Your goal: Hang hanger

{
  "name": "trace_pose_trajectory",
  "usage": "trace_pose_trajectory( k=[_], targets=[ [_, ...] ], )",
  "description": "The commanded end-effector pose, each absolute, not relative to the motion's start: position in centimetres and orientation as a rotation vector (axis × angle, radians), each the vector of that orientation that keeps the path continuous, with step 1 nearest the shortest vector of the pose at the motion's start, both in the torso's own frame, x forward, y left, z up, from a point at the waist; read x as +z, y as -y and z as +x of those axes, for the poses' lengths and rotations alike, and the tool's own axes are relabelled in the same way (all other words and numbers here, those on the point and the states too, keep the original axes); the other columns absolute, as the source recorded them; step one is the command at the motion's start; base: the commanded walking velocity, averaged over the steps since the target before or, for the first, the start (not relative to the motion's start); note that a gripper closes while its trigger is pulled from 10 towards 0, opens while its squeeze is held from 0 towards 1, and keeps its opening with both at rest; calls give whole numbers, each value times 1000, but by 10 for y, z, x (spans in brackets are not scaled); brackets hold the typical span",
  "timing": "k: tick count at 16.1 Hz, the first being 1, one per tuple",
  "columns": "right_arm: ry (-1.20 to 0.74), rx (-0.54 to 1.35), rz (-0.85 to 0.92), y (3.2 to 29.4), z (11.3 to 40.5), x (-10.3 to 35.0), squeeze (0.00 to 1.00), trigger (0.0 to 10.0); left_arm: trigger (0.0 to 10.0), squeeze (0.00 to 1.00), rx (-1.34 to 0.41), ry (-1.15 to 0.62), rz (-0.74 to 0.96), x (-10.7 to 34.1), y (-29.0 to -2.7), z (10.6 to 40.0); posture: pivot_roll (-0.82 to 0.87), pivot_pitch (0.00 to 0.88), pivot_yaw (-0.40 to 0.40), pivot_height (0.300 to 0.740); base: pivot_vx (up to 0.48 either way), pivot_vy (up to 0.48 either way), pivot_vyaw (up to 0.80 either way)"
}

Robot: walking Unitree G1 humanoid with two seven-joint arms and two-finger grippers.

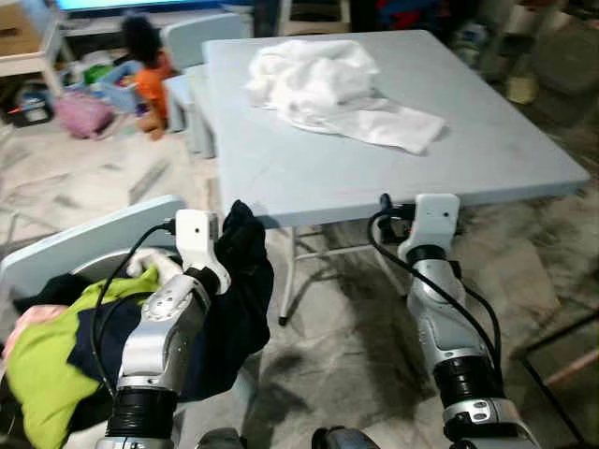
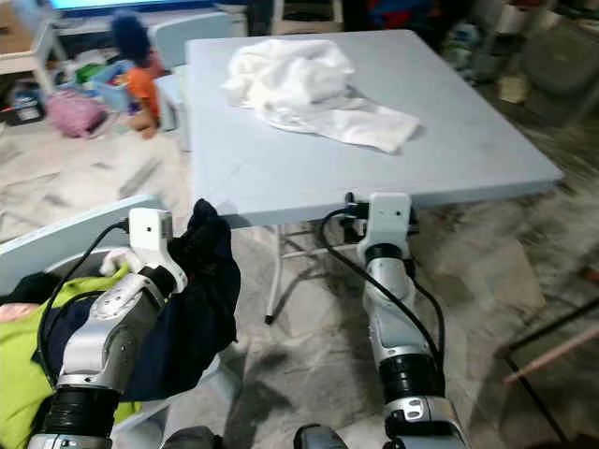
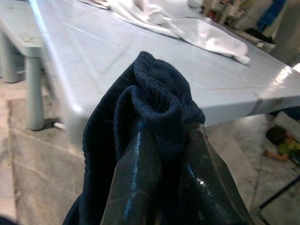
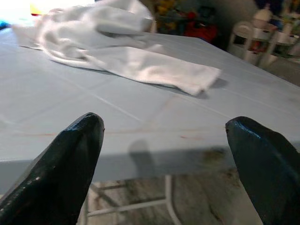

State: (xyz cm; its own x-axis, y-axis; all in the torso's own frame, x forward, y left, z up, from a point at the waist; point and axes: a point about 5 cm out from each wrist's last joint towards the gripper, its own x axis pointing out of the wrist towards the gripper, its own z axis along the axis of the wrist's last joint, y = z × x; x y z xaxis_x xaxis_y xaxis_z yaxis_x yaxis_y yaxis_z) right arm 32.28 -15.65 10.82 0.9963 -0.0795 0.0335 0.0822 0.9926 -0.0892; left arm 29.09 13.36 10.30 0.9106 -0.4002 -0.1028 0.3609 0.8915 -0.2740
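From the head camera, you see a pale grey folding table (image 1: 487, 159) filling the far middle of the scene, with a crumpled white cloth (image 1: 323, 84) lying on its far-left part. Your left gripper (image 1: 236, 224) is raised just short of the table's near-left edge, clamped on a dark navy garment (image 1: 239, 309) that droops down beside the silver forearm. To the near left, a light blue chair (image 1: 84, 238) holds a heap of clothes, a lime-green piece (image 1: 47, 360) on top. Your right gripper (image 1: 398, 208) sits at the table's near edge, right of centre, its black fingers partly hidden behind the wrist. On the far left, toys and a pink bag (image 1: 82, 114) litter the floor. No hanger can be made out here.

In the left wrist view, your two black fingers (image 3: 140, 183) are pressed together on a bunched fold of the navy garment (image 3: 154, 98), which bulges up above the fingertips. Beyond it lies the table (image 3: 93, 61), with the white cloth (image 3: 187, 23) at its far side.

In the right wrist view, your fingers (image 4: 70, 159) stand well apart with nothing between them, pointing across the tabletop (image 4: 140, 112) from its near edge. The white cloth (image 4: 112, 42) lies farther along the surface, apart from the fingertips.
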Motion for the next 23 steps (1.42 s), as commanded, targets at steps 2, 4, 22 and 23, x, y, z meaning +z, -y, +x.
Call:
trace_pose_trajectory(
  k=[2, 4, 22, 23],
  targets=[
    [39, -79, -96, 157, 325, 111, 0, 10000, 10000, 0, -413, -139, -262, 109, -133, 293, 27, 0, -23, 740, 0, -369, 0],
    [38, -79, -97, 157, 326, 111, 0, 10000, 10000, 0, -411, -140, -268, 109, -132, 293, 26, 0, -25, 740, 0, -364, 0],
    [47, -73, -110, 157, 328, 111, 0, 10000, 10000, 0, -436, -173, -239, 106, -126, 293, 30, 0, -27, 740, 0, -185, 0],
    [48, -72, -112, 157, 329, 112, 0, 10000, 10000, 0, -435, -177, -238, 106, -126, 293, 30, 0, -27, 740, 0, 0, 0]
  ],
)
